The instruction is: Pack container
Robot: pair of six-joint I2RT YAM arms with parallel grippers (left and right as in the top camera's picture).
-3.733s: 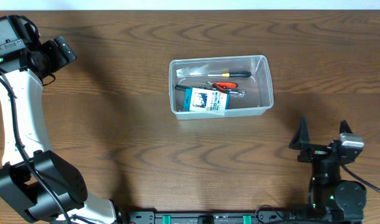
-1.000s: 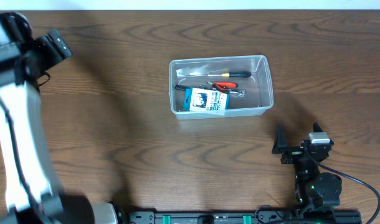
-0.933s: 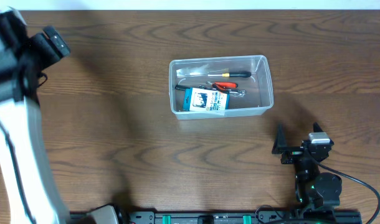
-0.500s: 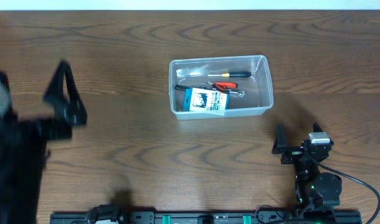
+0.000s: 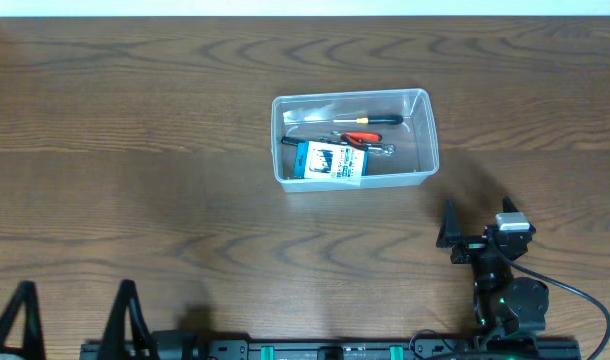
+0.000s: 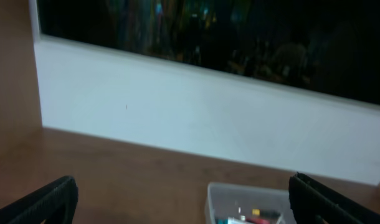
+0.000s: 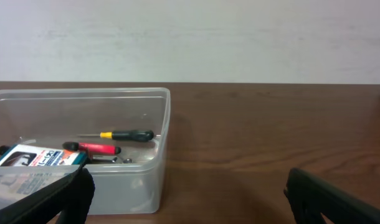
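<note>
The clear plastic container [image 5: 353, 138] stands on the table a little right of centre. Inside lie a blue-and-white packet [image 5: 329, 162], a black screwdriver with a yellow collar [image 5: 375, 119] and red-handled pliers [image 5: 361, 139]. It also shows in the right wrist view [image 7: 115, 155] and, blurred, in the left wrist view [image 6: 249, 202]. My left gripper [image 5: 73, 318] is open and empty at the front left edge. My right gripper [image 5: 479, 222] is open and empty at the front right, below the container's right end.
The wooden table [image 5: 165, 170] ends at a white wall [image 7: 190, 37] behind the container. A black rail [image 5: 325, 350] runs along the front edge.
My left arm has swung from the back left corner down to the front left edge. My right gripper earlier shifted slightly left and has since stayed still. The container has not moved.
</note>
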